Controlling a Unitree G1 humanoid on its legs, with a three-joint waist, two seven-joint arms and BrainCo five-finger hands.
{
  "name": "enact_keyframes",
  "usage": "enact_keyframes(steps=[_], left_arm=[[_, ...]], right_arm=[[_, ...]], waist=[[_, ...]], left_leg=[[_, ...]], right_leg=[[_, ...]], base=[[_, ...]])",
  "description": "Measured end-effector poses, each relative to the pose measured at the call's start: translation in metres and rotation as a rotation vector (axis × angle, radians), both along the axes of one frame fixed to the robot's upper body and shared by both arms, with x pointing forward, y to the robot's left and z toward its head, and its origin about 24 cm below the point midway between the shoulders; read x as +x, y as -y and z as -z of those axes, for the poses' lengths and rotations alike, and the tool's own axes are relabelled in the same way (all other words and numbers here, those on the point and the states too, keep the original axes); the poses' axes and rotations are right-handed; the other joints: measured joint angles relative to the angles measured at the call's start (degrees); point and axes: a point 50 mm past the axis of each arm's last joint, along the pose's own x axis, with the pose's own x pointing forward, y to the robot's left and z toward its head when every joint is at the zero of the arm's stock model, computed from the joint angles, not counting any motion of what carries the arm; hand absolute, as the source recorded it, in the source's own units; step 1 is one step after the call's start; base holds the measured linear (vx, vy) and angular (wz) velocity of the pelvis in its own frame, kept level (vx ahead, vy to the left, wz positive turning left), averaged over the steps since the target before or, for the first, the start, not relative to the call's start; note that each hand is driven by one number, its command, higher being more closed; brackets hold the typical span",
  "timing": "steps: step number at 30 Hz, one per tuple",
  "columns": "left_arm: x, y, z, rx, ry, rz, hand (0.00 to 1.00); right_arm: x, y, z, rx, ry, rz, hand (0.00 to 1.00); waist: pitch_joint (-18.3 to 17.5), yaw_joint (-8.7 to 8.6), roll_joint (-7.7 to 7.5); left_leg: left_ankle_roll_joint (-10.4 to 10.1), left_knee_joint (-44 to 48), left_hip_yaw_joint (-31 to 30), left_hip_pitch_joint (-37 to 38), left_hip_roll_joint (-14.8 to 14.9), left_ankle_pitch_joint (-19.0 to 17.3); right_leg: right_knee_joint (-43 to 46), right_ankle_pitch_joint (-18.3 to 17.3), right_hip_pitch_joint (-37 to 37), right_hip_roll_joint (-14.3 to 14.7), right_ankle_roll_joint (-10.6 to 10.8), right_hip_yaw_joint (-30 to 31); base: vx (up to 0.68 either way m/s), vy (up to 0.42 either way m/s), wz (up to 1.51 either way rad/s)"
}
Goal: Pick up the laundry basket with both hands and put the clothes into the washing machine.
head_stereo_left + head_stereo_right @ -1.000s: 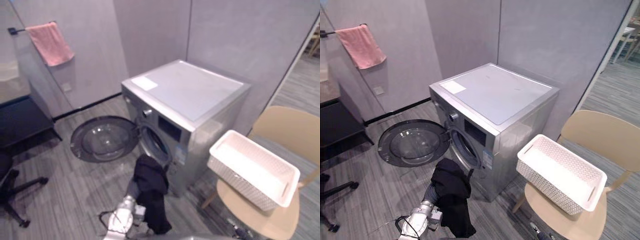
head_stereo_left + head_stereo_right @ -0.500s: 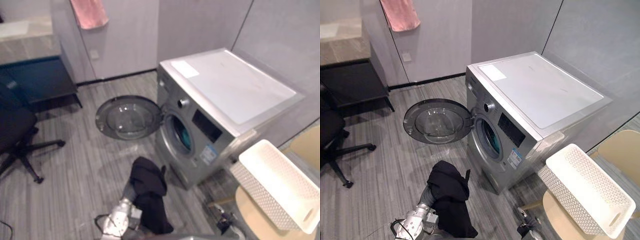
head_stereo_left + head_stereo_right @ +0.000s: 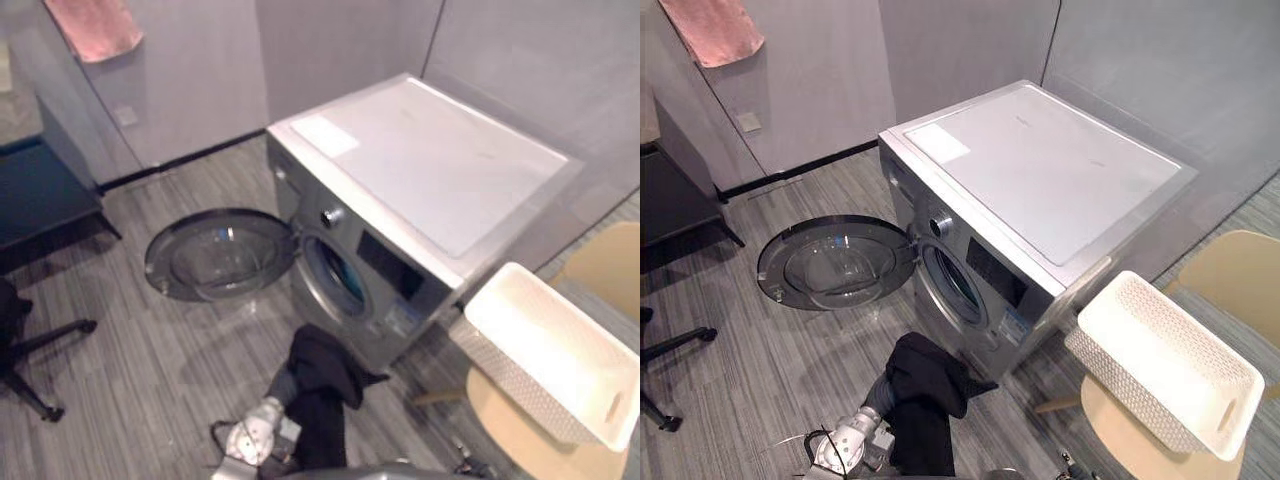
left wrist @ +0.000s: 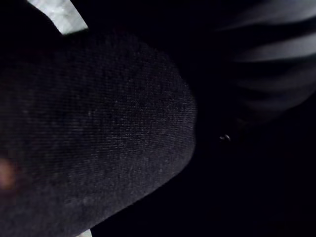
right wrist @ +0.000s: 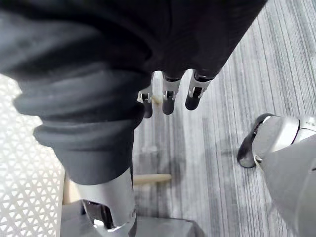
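1. At the far left a pink towel (image 3: pixel 95 25) hangs on the wall above a dark cabinet (image 3: pixel 40 200). Both are well apart from the work.
2. The round door (image 3: pixel 215 255) of the washing machine (image 3: pixel 430 170) stands swung wide open, to the left of the drum opening (image 3: pixel 335 275). A bluish patch shows inside the drum, but I cannot tell whether it is cloth.
3. The black garment (image 3: pixel 325 385) is draped over the left robot hand (image 4: pixel 269 69), low and just in front of the drum opening. Its tail hangs towards the floor (image 3: pixel 150 370). Only the ribbed cover and silver wrist of this hand show. Its fingers are buried in the cloth, so I cannot tell whether they are curled.
4. The garment looks soft, light and limp. It will likely sag, slide off a loose hold, and trail an end over the door rim. Bunching it at the middle fold looks the safest hold, then pushing it deep into the drum.
5. To the right of the machine, the white laundry basket (image 3: pixel 1130 395) rests on a beige chair (image 3: pixel 1230 270) and looks empty. Its lattice plastic should be stiff and light, best taken by the cut-out handles at the two ends.
6. The right robot hand (image 5: pixel 167 94) hangs beside the basket. Its fingers are straight, spread open and pointing at the floor, and they hold nothing.
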Motion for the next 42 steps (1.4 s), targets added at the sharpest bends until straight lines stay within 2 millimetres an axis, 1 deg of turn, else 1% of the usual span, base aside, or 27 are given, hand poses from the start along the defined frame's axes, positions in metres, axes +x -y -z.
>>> enact_keyframes(steps=[1, 2, 3, 4, 5, 6, 7, 8, 9, 12, 14, 15, 16, 17, 19, 23, 26, 28, 29, 30, 32, 34, 35, 36, 39, 40, 42], left_arm=[[0.001, 0.000, -0.001, -0.001, 0.002, -0.002, 1.00], [-0.001, 0.000, -0.002, -0.003, 0.004, -0.003, 1.00], [-0.001, -0.001, -0.003, -0.001, 0.010, -0.004, 1.00], [-0.001, -0.001, -0.003, 0.001, 0.010, 0.002, 1.00], [-0.001, 0.001, -0.005, -0.011, 0.015, -0.002, 1.00], [-0.002, 0.002, -0.005, -0.017, 0.016, -0.006, 1.00], [-0.003, 0.002, -0.005, -0.017, 0.011, -0.007, 1.00], [-0.003, 0.004, -0.005, -0.022, 0.010, -0.006, 1.00], [-0.001, 0.005, -0.007, -0.023, 0.020, -0.004, 1.00], [-0.001, 0.003, -0.007, -0.021, 0.021, -0.017, 1.00], [-0.001, 0.005, -0.007, -0.027, 0.021, -0.014, 1.00], [-0.001, 0.005, -0.007, -0.028, 0.021, -0.012, 1.00], [-0.001, 0.006, -0.006, -0.025, 0.017, -0.005, 1.00], [-0.001, 0.007, -0.007, -0.030, 0.024, -0.006, 1.00], [0.000, 0.010, -0.011, -0.045, 0.044, -0.004, 1.00], [-0.001, 0.009, -0.010, -0.038, 0.037, -0.006, 1.00], [-0.001, 0.004, -0.009, -0.020, 0.035, -0.021, 1.00], [-0.001, 0.003, -0.009, -0.018, 0.031, -0.021, 1.00], [-0.002, 0.002, -0.007, -0.015, 0.024, -0.025, 1.00], [-0.001, -0.003, -0.006, -0.007, 0.020, -0.047, 1.00], [-0.003, -0.012, -0.001, 0.011, -0.003, -0.077, 1.00], [-0.006, -0.018, 0.003, 0.019, -0.022, -0.099, 1.00], [-0.006, -0.019, 0.004, 0.019, -0.028, -0.110, 1.00], [-0.007, -0.016, 0.006, 0.009, -0.039, -0.113, 1.00], [-0.007, -0.012, 0.007, -0.012, -0.045, -0.124, 1.00], [-0.007, -0.015, 0.007, -0.022, -0.048, -0.149, 1.00], [-0.008, -0.016, 0.009, -0.035, -0.062, -0.166, 1.00]], right_arm=[[0.001, 0.000, 0.000, -0.001, 0.005, 0.003, 0.00], [0.005, 0.001, -0.001, -0.002, 0.021, 0.006, 0.00], [0.010, 0.000, -0.002, 0.001, 0.038, 0.007, 0.00], [0.012, -0.001, -0.003, -0.001, 0.048, -0.002, 0.00], [0.019, 0.000, -0.005, -0.012, 0.069, -0.026, 0.00], [0.027, 0.002, -0.007, -0.023, 0.088, -0.047, 0.00], [0.041, 0.002, -0.010, -0.031, 0.122, -0.074, 0.00], [0.050, 0.002, -0.013, -0.041, 0.144, -0.097, 0.00], [0.058, -0.002, -0.015, -0.044, 0.157, -0.148, 0.00], [0.071, -0.011, -0.017, -0.046, 0.171, -0.260, 0.00], [0.070, -0.014, -0.016, -0.053, 0.155, -0.324, 0.00], [0.068, -0.015, -0.015, -0.054, 0.149, -0.335, 0.00], [0.062, -0.013, -0.014, -0.055, 0.133, -0.334, 0.00], [0.057, -0.010, -0.012, -0.060, 0.116, -0.335, 0.00], [0.050, -0.006, -0.011, -0.064, 0.088, -0.334, 0.00], [0.016, -0.001, -0.002, -0.045, -0.017, -0.280, 0.00], [0.005, -0.008, 0.002, -0.010, -0.044, -0.244, 0.00], [0.000, -0.013, 0.003, 0.003, -0.049, -0.241, 0.00], [0.001, -0.011, 0.002, -0.003, -0.045, -0.243, 0.00], [0.005, -0.013, 0.002, 0.000, -0.024, -0.256, 0.00], [0.013, -0.016, 0.000, -0.001, 0.014, -0.272, 0.00], [0.016, -0.015, -0.002, -0.012, 0.030, -0.272, 0.00], [0.018, -0.013, -0.002, -0.018, 0.035, -0.273, 0.00], [0.023, -0.010, -0.004, -0.028, 0.043, -0.274, 0.00], [0.031, -0.008, -0.006, -0.033, 0.059, -0.275, 0.00], [0.031, -0.008, -0.005, -0.031, 0.055, -0.278, 0.00], [0.032, -0.009, -0.006, -0.036, 0.054, -0.309, 0.00]], waist=[[-0.08, 0.20, 0.36], [0.16, 0.43, 0.76], [0.38, 1.06, 0.37], [0.65, 1.72, -0.40], [0.46, 2.81, 0.08], [0.42, 3.22, 0.42], [0.47, 3.70, -0.07], [0.16, 4.49, -0.91], [0.37, 4.53, -1.71], [0.45, 4.62, -1.61], [0.59, 4.64, -1.41], [0.66, 4.65, -1.49], [0.60, 4.56, -0.85], [0.11, 4.65, -0.91], [-0.47, 4.44, 0.34], [-0.38, 4.72, 0.23], [0.26, 4.50, -0.52], [0.37, 4.48, 0.29], [0.43, 4.50, 1.02], [0.34, 4.49, 0.68], [0.16, 4.04, -0.37], [-0.29, 2.74, -1.49], [-0.68, 3.06, -2.61], [-1.04, 3.11, -1.20], [-1.84, 3.38, 1.83], [-2.44, 4.46, 2.72], [-2.78, 4.70, 3.05]], left_leg=[[-0.58, 2.81, 0.66, -1.34, 0.20, -0.22], [-0.62, 7.56, 3.78, -3.71, 0.77, 0.17], [-1.62, 10.87, 6.11, -5.01, 0.91, 0.72], [0.22, 12.45, 7.92, -6.29, 1.80, -0.69], [1.47, 10.89, 8.66, -7.67, 4.22, -1.29], [0.83, 7.06, 8.49, -8.06, 5.86, 0.60], [0.39, 1.69, 7.49, -6.97, 6.02, 3.17], [0.96, -1.34, 8.49, -5.14, 4.87, 4.84], [1.88, -4.33, 8.76, -4.13, 4.24, 6.19], [2.12, -5.83, 10.05, -1.80, 4.89, 6.33], [2.15, -5.84, 11.53, 0.94, 5.60, 6.30], [2.08, -5.97, 12.17, 2.01, 5.62, 6.17], [1.83, -7.88, 12.98, 4.79, 6.03, 5.82], [1.34, -9.56, 13.86, 5.60, 6.79, 5.47], [1.29, -12.66, 16.12, 6.35, 7.39, 5.57], [2.22, -16.26, 18.65, 8.92, 7.01, 6.08], [2.89, -19.41, 19.96, 12.99, 7.11, 6.29], [3.68, -20.92, 21.07, 15.98, 8.04, 6.38], [4.41, -21.05, 21.98, 17.02, 9.23, 6.30], [4.47, -20.45, 23.60, 16.77, 10.31, 6.14], [4.35, -19.48, 25.12, 16.35, 10.77, 6.08], [4.31, -19.24, 25.32, 16.56, 8.95, 6.07], [4.41, -19.22, 25.47, 16.55, 7.05, 6.01], [4.41, -19.17, 25.33, 16.09, 6.90, 6.01], [4.45, -19.42, 25.22, 14.96, 7.43, 5.98], [4.46, -19.85, 25.17, 14.83, 7.74, 5.97], [4.48, -20.57, 24.54, 15.44, 7.96, 6.01]], right_leg=[[0.31, 0.02, 0.21, 0.20, 0.06, -0.63], [0.51, 0.03, 0.98, 0.51, 0.07, -1.84], [0.53, 0.04, 2.15, 0.02, 0.05, -1.88], [0.50, 0.04, 2.73, -0.16, 0.05, -1.84], [0.57, -0.08, 2.81, 0.21, 0.21, -1.86], [0.85, -0.40, 2.61, 0.25, 0.67, -1.71], [1.61, -1.51, 2.36, -1.03, 1.38, -0.34], [2.62, -2.03, 1.37, -2.14, 1.87, 1.30], [3.05, -2.32, -0.23, -2.62, 2.26, 3.46], [-0.17, -2.44, -0.29, -2.27, 2.11, 8.33], [-1.43, -1.02, -0.25, -2.09, 1.41, 9.36], [-2.38, 1.35, -0.26, -2.25, 1.55, 9.44], [-2.71, 2.26, 1.19, -2.08, 2.39, 9.59], [-3.12, 2.64, 1.05, -1.68, 2.26, 10.07], [-2.99, 2.77, -0.19, -1.41, 2.48, 10.79], [-2.29, 3.58, -0.13, -2.27, 3.90, 10.51], [5.44, 4.70, -2.09, -1.82, 4.45, 6.07], [10.89, 7.22, -3.62, -0.39, 3.55, 4.50], [13.21, 8.00, -5.71, 1.68, 2.66, 4.65], [13.15, 5.90, -7.42, 3.78, 3.09, 5.22], [10.54, 5.79, -8.30, 6.13, 3.73, 6.94], [4.80, 8.49, -8.04, 6.34, 3.90, 8.55], [2.69, 9.47, -7.38, 5.35, 1.97, 9.67], [-0.37, 9.56, -6.22, 4.92, 1.31, 10.97], [-5.72, 12.29, -5.22, 4.84, 1.30, 11.48], [-7.56, 13.32, -4.76, 4.93, 1.22, 11.62], [-9.51, 14.34, -3.55, 4.91, 0.98, 11.37]], base=[[0.19, -0.010, 0.41], [0.17, -0.014, 0.29], [0.15, -0.023, 0.28], [0.15, -0.038, 0.13], [0.14, -0.042, -0.03], [0.17, -0.007, -0.16], [0.20, 0.052, -0.28], [0.23, 0.090, -0.28], [0.21, 0.084, -0.18], [0.13, 0.110, -0.27], [0.05, 0.048, -0.39], [0.05, -0.015, -0.22], [0.06, -0.040, -0.31], [0.05, -0.065, -0.44], [-0.01, -0.056, -0.39], [-0.03, 0.009, -0.19], [-0.03, 0.034, -0.34], [0.01, 0.061, -0.38], [0.04, 0.069, -0.58], [0.02, 0.066, -0.60], [0.00, 0.038, -0.42], [0.07, 0.012, -0.16], [0.10, 0.004, -0.17], [0.09, 0.023, -0.19], [0.06, 0.054, -0.11], [0.05, 0.025, -0.08], [0.05, 0.004, 0.04]])
